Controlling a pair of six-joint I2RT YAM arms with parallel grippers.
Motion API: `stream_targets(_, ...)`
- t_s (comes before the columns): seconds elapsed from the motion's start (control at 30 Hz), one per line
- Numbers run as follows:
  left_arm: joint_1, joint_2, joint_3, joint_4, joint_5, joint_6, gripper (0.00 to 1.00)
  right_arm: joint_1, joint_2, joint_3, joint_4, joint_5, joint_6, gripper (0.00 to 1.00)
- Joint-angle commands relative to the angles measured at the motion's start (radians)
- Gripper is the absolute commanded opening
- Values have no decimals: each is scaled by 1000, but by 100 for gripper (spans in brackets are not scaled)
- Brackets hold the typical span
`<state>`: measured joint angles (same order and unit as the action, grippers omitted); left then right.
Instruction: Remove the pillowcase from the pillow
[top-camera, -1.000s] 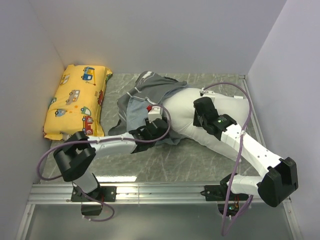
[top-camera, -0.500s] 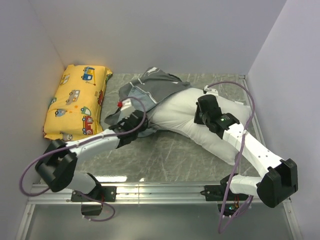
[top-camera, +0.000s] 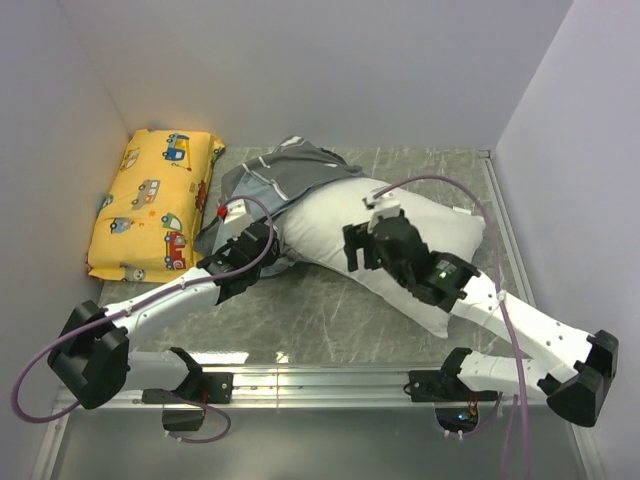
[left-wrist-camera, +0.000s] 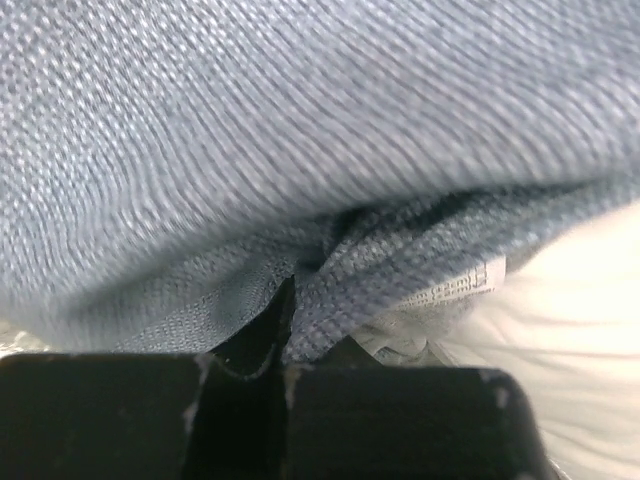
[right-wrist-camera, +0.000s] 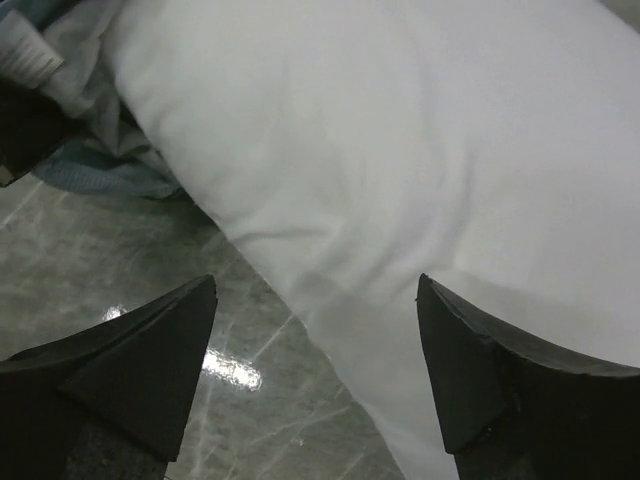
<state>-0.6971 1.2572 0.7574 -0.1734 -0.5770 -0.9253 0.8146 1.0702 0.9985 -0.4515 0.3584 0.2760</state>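
The white pillow (top-camera: 420, 225) lies slantwise across the middle and right of the table, most of it bare. The grey pillowcase (top-camera: 300, 168) is bunched over its far left end. My left gripper (top-camera: 266, 240) is at the pillowcase's near left edge. In the left wrist view this gripper (left-wrist-camera: 283, 305) is shut on a fold of the blue-grey pillowcase (left-wrist-camera: 300, 150), with a printed white tag (left-wrist-camera: 455, 288) and the pillow (left-wrist-camera: 590, 320) to the right. My right gripper (top-camera: 352, 250) hangs open over the pillow's near edge. Its fingertips (right-wrist-camera: 190, 310) straddle the pillow (right-wrist-camera: 400, 130) without touching it.
A yellow vehicle-print cushion (top-camera: 155, 205) lies against the left wall. Grey walls close in the table (top-camera: 330, 320) on the left, back and right. A metal rail (top-camera: 320, 378) with the arm bases runs along the near edge. Cables loop off both arms.
The left gripper closed on the pillowcase and drew it left, baring more pillow. The right gripper let go of the pillow, opened wide and moved left toward its near edge.
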Motion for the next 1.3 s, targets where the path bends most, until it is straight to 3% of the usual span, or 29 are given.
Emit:
stream_targets(0.0,-12,-47,60,-14,-63,43,0,113,26,-14,53,160,-107,90)
stream_targets(0.27,-24,-88,85,-28,-47,65,1,308,256,-3,53,329,-156,95)
stream_targets(0.43,-30,-105,92,-29,-41,77,0,324,393,-1,92,477,-176,96)
stream_targets(0.53,-30,-111,103,-43,-49,85,1,302,496,40,54,585,-163,91)
stream_targets(0.6,-30,-128,111,-54,-52,92,0,261,533,86,4,585,-132,68)
stream_targets(0.63,-31,-136,115,-57,-52,97,1,252,531,97,-9,576,-126,40)
stream_targets(0.67,-31,-154,118,-61,-53,101,1,244,512,107,-18,593,-106,0)
stream_targets(0.87,-30,-208,192,-93,-43,173,1,216,303,221,-84,446,-118,0)
stream_targets(0.93,-31,-212,235,-109,-31,197,0,206,231,284,-105,323,-115,0)
stream_targets(1.13,-28,-200,393,-198,31,261,0,16,21,417,-161,-34,-64,0)
stream_targets(1.27,-28,-176,427,-198,60,270,1,-90,40,398,-180,-55,-49,0)
